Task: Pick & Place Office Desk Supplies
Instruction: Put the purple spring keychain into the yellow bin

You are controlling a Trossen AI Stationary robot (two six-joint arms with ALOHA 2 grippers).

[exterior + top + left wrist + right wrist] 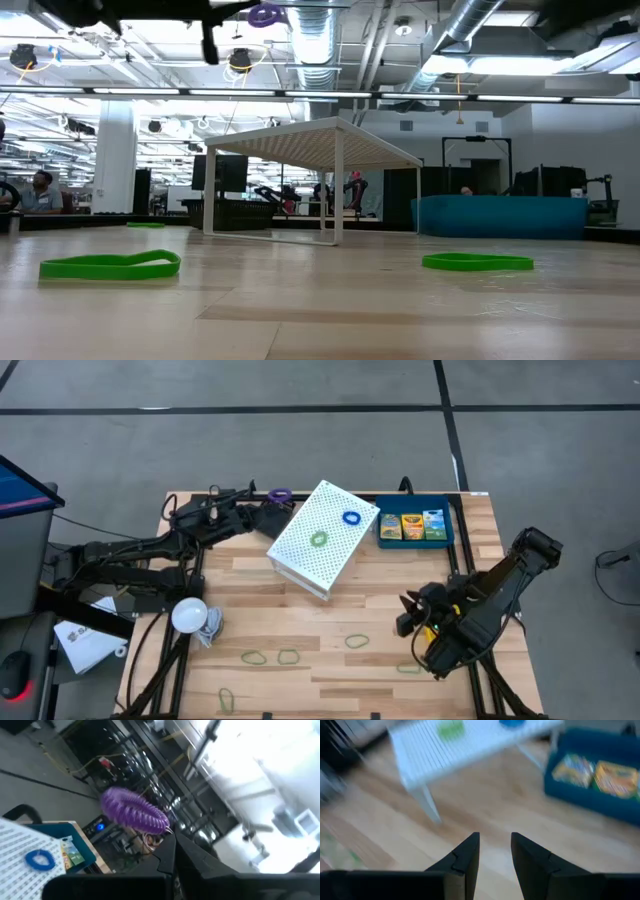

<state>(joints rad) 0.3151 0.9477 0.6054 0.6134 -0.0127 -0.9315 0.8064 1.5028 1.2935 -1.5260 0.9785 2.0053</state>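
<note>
My left gripper [268,502] is shut on a purple coiled loop [132,812], high over the table's far edge, left of the white perforated stand [320,538]; the loop also shows in the low view [265,14]. A blue coiled loop [351,518] and a green loop [318,539] lie on the stand's top. The blue tray [447,523] to its right holds three crayon packs [411,526]. My right gripper [495,847] hangs open over the bare table near the right side [407,612], with nothing between its fingers. My left gripper pinches the purple coiled loop by one end [162,827] between its two shut fingertips [167,845]. The fingers come almost level from the table's left. The loop sticks out beyond the fingertips, lifted clear of the table and the stand.
Several green rubber bands lie flat on the near half of the table [254,656] [357,641] [112,265]. A white bulb-like object [190,615] sits near the left edge. Bare wood lies between the stand and the bands.
</note>
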